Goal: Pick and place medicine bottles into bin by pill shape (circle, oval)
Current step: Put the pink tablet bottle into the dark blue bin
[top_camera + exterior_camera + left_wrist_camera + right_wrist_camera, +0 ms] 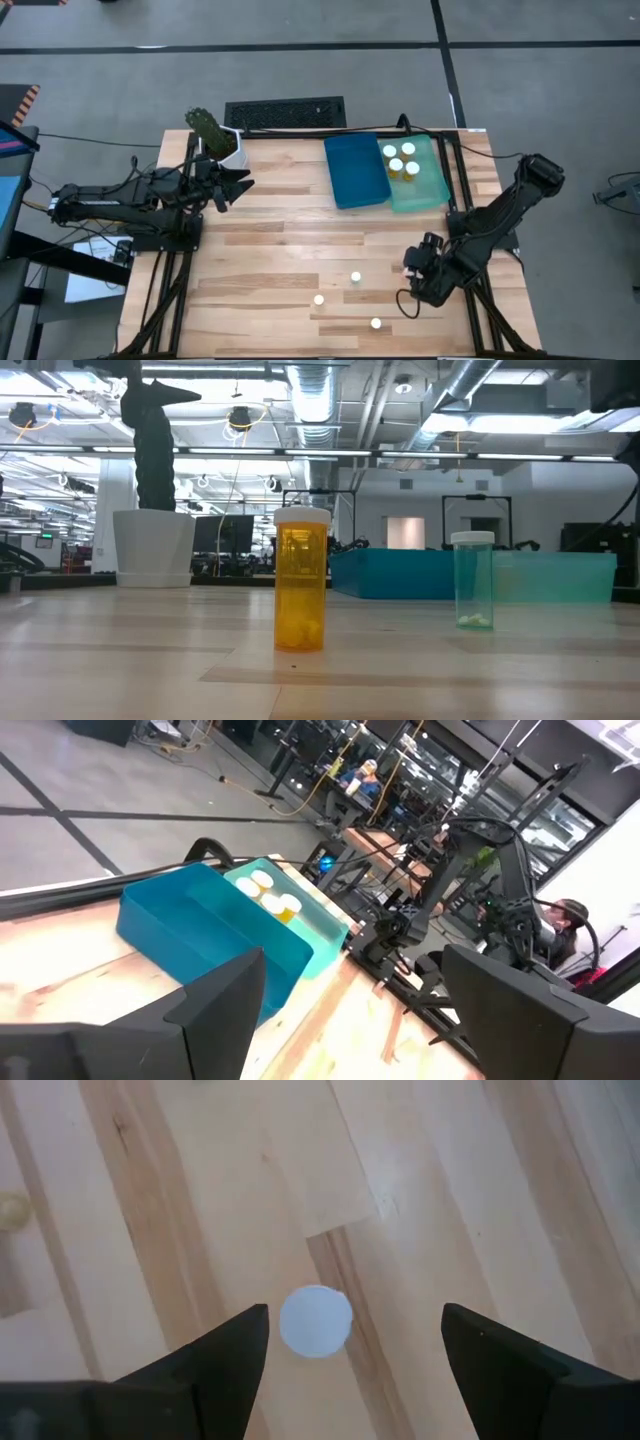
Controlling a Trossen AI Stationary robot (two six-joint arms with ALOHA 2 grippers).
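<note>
Three white-capped medicine bottles stand upright on the wooden table near its front: one (355, 277), one (319, 299) and one (376, 323). The low view shows an amber bottle (301, 580) and a narrower green one (472, 580). Several more bottles (400, 160) stand in the light green bin (432, 185). My right gripper (412, 265) is open and points down; a round white cap (315, 1320) shows below, between its fingers (355, 1330), untouched. My left gripper (240, 185) is open and empty at the far left, and it also shows in the left wrist view (350, 990).
A blue bin (355, 170) lies beside the green one at the table's far right. A white pot with a green plant (222, 140) stands at the far left corner, close to my left gripper. A person sits beyond the table (565, 925).
</note>
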